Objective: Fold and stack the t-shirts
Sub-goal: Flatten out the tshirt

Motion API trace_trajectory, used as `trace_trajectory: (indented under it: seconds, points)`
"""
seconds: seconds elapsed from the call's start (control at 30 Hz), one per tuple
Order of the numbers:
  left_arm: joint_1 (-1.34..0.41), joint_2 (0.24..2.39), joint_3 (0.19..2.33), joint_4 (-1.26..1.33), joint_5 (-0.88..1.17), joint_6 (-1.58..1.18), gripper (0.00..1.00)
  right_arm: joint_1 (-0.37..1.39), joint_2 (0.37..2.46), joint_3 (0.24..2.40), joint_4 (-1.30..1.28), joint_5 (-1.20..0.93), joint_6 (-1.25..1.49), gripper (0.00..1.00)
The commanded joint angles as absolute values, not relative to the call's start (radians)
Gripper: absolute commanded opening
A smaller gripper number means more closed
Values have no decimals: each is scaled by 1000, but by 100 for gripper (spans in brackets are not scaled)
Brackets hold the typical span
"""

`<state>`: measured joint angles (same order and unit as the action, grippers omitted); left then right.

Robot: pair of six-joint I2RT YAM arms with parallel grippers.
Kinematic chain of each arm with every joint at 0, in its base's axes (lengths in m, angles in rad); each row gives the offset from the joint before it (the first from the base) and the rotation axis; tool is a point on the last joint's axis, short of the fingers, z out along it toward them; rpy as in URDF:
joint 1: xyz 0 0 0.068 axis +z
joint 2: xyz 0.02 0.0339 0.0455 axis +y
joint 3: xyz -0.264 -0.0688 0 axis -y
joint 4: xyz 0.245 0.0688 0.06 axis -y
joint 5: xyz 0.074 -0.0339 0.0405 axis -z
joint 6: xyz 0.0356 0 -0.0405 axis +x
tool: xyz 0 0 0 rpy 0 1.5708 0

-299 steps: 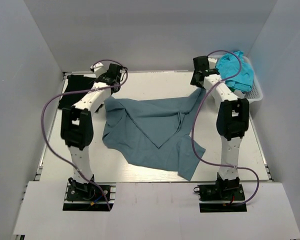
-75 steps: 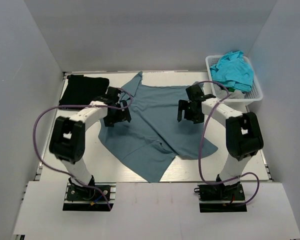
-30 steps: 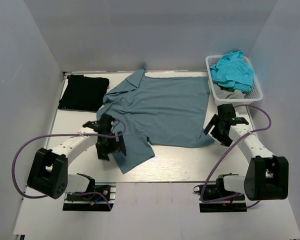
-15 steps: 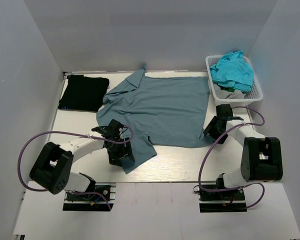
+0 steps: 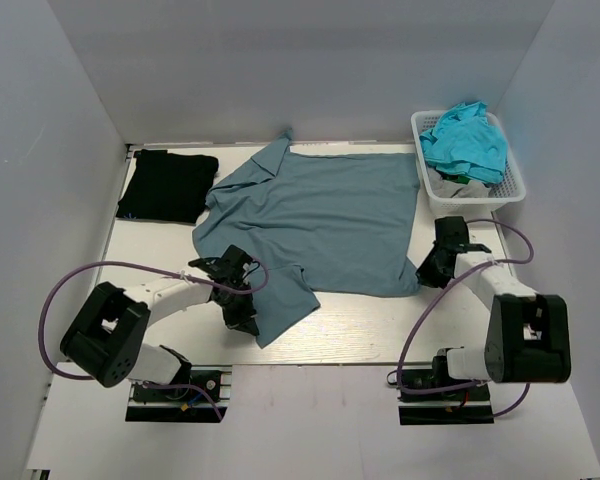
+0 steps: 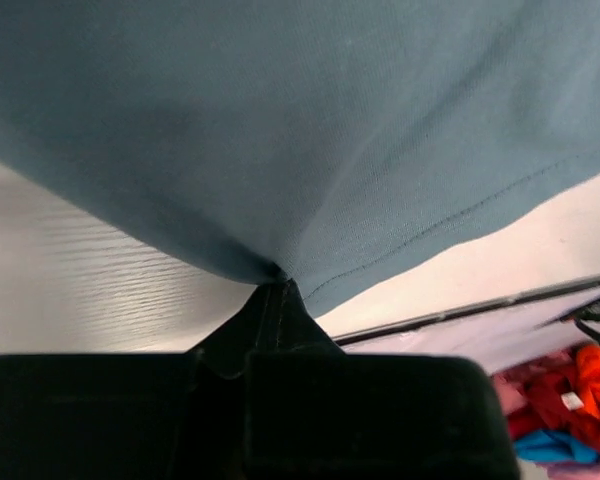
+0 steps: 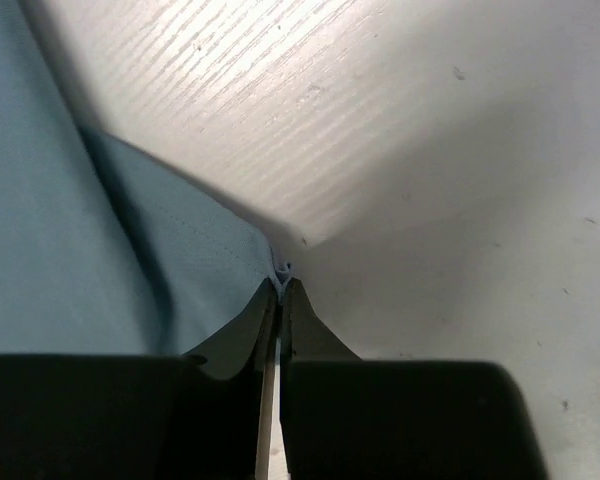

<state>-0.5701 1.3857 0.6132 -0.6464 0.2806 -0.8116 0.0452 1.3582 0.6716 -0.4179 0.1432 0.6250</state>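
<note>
Slate-blue t-shirt (image 5: pixel 325 215): lies spread out over the middle and far part of the table (image 5: pixel 380 330). Its body is mostly flat. One sleeve is bunched at the far-left side, and a loose flap reaches towards the near-left.

Left gripper (image 6: pixel 277 290): low over the table at the near-left flap of the slate-blue t-shirt. The jaws are pressed together on a pinch of the blue cloth. In the left wrist view the fabric gathers to a point at the tips, and a stitched hem runs just beside them.

Right gripper (image 7: pixel 280 284): low at the near-right corner of the same shirt. The jaws are drawn to a thin slit with the corner of the hem caught between them. Bare tabletop lies to the right of the tips.

Black t-shirt (image 5: pixel 166 185): a flat, folded rectangle at the far-left corner of the table, just beside the blue shirt's bunched sleeve. Whether the two touch cannot be told.

Turquoise t-shirts (image 5: pixel 467 140): heaped loosely, rising above the rim of the basket.

White basket (image 5: pixel 515 192): at the far-right corner of the table, just beside the blue shirt's far-right corner.
</note>
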Motion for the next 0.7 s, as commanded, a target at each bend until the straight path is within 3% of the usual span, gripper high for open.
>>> trace_trajectory:
  seconds: [0.0, 0.4, 0.67]
  points:
    - [-575, 1368, 624, -736, 124, -815, 0, 43, 1251, 706, -506, 195, 623, 0]
    - [-566, 1255, 864, -1109, 18, -815, 0, 43, 953, 1007, -1095, 390, 693, 0]
    - [-557, 1223, 769, -1125, 87, -815, 0, 40, 945, 776, -1175, 359, 749, 0]
